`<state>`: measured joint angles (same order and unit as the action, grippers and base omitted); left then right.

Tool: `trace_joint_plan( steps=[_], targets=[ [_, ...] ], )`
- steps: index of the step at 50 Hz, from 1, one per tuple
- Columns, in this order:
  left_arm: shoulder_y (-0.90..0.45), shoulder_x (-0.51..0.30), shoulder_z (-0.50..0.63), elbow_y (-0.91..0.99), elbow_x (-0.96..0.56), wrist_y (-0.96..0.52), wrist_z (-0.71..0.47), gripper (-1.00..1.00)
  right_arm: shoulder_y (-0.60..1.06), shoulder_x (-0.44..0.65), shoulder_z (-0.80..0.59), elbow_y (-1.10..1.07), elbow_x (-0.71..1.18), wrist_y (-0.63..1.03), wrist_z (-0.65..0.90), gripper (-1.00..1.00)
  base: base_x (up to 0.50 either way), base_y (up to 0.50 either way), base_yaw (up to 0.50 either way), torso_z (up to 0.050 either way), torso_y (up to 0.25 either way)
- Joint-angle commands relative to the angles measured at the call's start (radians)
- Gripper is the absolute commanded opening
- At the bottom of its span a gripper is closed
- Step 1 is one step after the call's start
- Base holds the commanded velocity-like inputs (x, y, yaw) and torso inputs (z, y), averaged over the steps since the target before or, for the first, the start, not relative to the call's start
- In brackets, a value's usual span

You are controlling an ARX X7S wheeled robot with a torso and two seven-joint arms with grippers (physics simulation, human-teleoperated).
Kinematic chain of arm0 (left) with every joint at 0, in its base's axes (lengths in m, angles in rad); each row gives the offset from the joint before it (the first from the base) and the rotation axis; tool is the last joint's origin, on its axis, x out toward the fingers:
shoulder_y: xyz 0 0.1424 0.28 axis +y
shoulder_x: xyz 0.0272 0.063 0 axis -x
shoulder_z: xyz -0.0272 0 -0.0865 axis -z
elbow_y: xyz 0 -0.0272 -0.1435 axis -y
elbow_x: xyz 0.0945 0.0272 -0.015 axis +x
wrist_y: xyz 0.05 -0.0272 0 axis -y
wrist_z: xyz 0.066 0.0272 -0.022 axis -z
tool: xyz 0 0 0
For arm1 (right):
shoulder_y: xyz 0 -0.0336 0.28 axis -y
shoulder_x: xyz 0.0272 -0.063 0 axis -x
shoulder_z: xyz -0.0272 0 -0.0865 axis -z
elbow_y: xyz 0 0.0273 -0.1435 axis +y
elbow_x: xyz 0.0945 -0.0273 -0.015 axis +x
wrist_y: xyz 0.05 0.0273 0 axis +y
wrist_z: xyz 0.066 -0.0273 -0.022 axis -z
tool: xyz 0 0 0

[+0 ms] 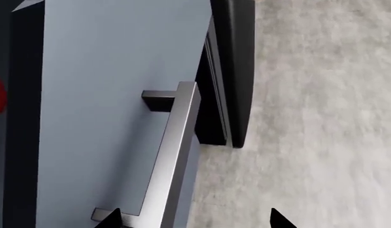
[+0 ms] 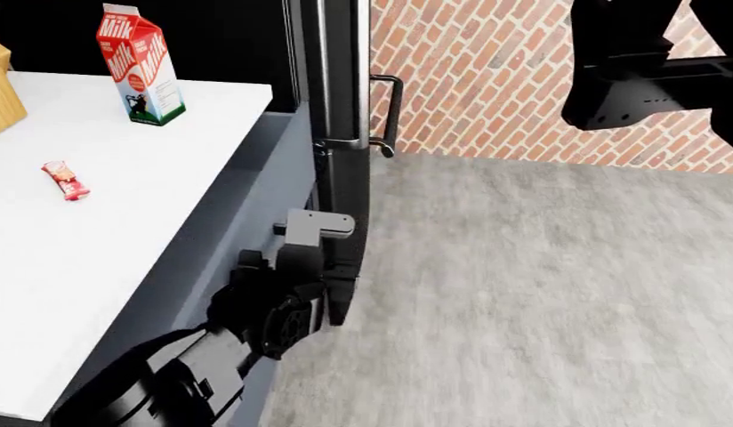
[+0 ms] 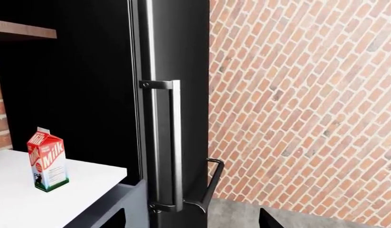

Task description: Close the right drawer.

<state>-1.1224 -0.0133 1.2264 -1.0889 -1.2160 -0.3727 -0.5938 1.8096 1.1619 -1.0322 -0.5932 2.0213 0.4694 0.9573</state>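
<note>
step: closing right drawer [image 1: 113, 95], front close ahead of left end effector [image 1: 195, 219]
left end effector: spread open, empty
right end effector: cannot tell
next: push front inward

- White counter [image 2: 129, 231] bearing a milk carton [image 2: 139, 64] and a small red snack bar [image 2: 65, 179].
- Left arm [image 2: 213, 356] lowered beside the blue-grey cabinet front, near a grey bar handle [image 2: 321, 224].
- Right arm [image 2: 651, 67] raised before the brick wall [image 2: 486, 80].
</note>
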Motion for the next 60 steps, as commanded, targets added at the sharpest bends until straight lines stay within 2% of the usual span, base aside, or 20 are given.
trace_joint_plan(
  steps=[1,26,60],
  targets=[
    [0.007,-0.001,0.011,-0.09,-0.021,0.02,0.026,1.0,0.004,0.0,0.005,0.0,0.004,0.003,0.002,1.0,0.0,0.0,0.0,0.0,0.0],
    [0.006,0.01,0.063,-0.218,-0.03,0.064,0.052,1.0,-0.004,0.0,0.012,0.004,0.002,0.005,0.0,1.0,0.0,0.0,0.0,-0.001,0.0],
    [0.019,-0.034,-0.084,-0.219,0.107,0.046,0.042,1.0,-0.015,-0.007,0.02,0.002,-0.003,0.009,0.003,1.0,0.0,0.0,0.0,0.0,0.0]
  ],
)
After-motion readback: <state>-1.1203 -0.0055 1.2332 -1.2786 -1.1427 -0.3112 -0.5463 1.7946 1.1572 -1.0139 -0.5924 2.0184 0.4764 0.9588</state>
